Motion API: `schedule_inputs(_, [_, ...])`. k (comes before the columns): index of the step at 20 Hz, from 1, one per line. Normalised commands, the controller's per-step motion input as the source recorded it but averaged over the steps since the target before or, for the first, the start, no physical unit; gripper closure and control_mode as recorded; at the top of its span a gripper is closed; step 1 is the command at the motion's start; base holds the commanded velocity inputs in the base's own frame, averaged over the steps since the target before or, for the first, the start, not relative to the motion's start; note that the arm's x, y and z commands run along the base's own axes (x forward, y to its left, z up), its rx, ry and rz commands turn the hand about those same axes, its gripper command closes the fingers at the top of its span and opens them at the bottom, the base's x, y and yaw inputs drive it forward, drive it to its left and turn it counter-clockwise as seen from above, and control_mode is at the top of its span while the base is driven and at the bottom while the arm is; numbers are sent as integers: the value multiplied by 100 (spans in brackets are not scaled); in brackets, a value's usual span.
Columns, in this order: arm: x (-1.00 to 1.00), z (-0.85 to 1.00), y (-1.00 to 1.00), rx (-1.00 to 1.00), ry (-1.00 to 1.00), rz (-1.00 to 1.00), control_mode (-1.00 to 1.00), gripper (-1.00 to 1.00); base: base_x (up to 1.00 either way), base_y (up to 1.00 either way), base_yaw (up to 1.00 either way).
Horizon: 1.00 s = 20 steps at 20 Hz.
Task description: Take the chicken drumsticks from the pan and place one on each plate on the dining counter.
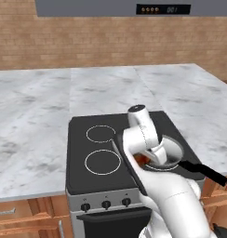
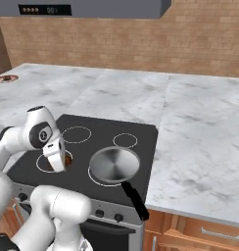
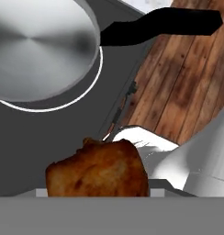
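Drumstick, golden brown, is seen low in the hand view, clamped in the gripper below the pan at frame upper left. It should be carried level to a plate, grip kept firm.

Arm folding low, gripper closing around a drumstick.
Elbow bending over the near left; wrist pointing down, the hand tilting slightly.
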Motion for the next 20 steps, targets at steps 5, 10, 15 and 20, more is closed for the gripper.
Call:
schedule_inputs(5, [0,0,0,0,0,0,100,100,-17,22,13])
schedule_inputs(10, [0,0,0,0,0,0,100,100,-61,3,23])
schedule_inputs(15, [0,0,0,0,0,0,100,100,-82,40,21])
schedule_inputs(20, [0,0,0,0,0,0,100,100,-40,83,14])
